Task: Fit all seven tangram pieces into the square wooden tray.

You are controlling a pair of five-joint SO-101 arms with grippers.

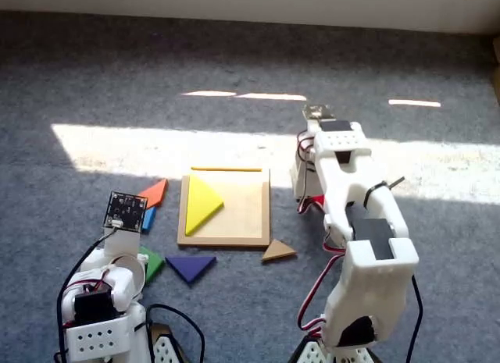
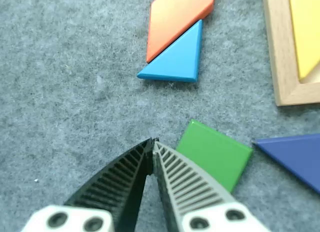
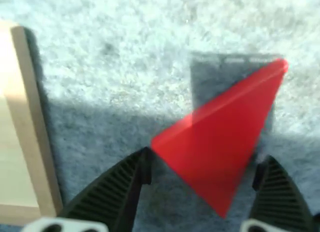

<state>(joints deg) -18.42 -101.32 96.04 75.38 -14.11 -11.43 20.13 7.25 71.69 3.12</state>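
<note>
Within the spread right tool (image 3: 204,162), red triangle (image 3: 220,137), overhead mostly hidden by arm (image 1: 367,238)

An indoor carpeted room, more like a home or an office than a workshop, shown by grey short-pile carpet (image 1: 117,82) covering the whole working surface, a pale wall base (image 1: 234,2) along its far edge, and bright bands of sunlight (image 1: 156,148) across it
</note>
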